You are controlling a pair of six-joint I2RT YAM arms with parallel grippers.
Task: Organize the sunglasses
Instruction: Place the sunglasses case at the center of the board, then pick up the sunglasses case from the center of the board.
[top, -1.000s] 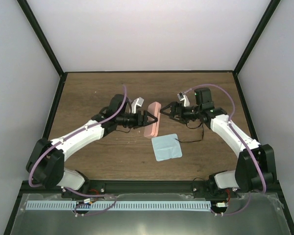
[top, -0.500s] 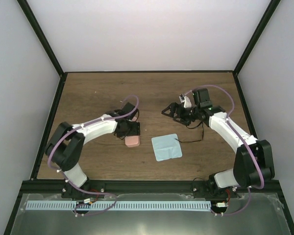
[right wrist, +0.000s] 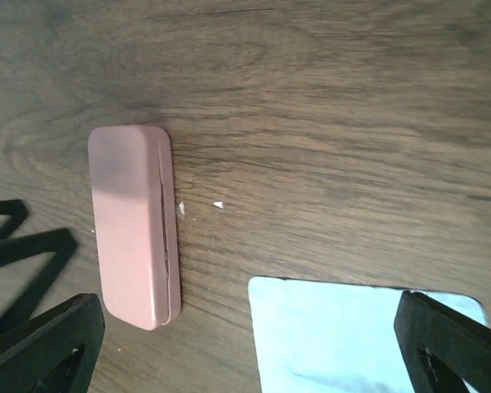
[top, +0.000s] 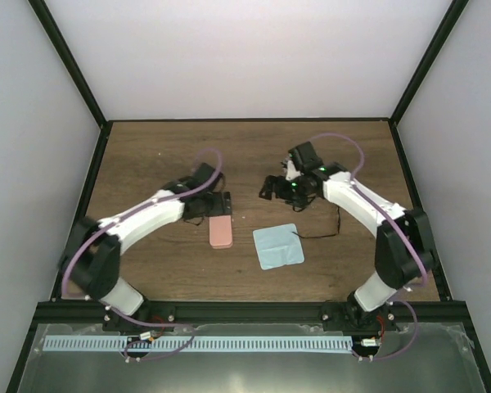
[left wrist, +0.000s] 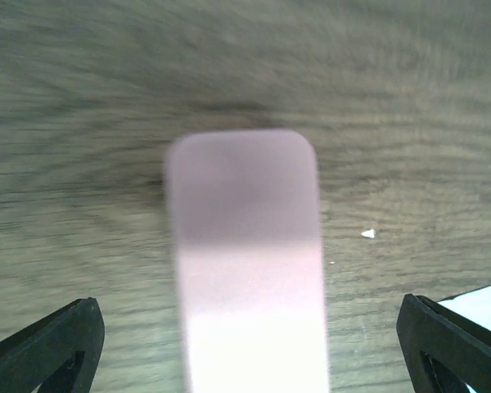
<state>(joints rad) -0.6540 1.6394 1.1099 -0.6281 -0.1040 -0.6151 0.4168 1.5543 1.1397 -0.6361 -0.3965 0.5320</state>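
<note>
The salmon-pink case [top: 221, 233] lies closed and flat on the wooden table, left of the light blue cloth [top: 278, 246]. My left gripper [top: 218, 205] hovers just behind the case's far end, open and empty. In the left wrist view the case [left wrist: 244, 246] lies between its wide-spread fingertips [left wrist: 49, 348]. My right gripper [top: 268, 190] is open and empty above the table, behind the cloth. Its wrist view shows the case [right wrist: 131, 229] and the cloth [right wrist: 352, 336]. No sunglasses show in any view.
A thin black line [top: 315, 236] lies on the table at the cloth's right edge; I cannot tell what it is. Small white specks [right wrist: 219, 205] lie beside the case. Black frame rails [top: 90, 188] and white walls border the table.
A second ago both grippers met at the case in the middle. The case now lies flat further left. The left gripper has let go and drawn back; the right gripper has come down lower.
</note>
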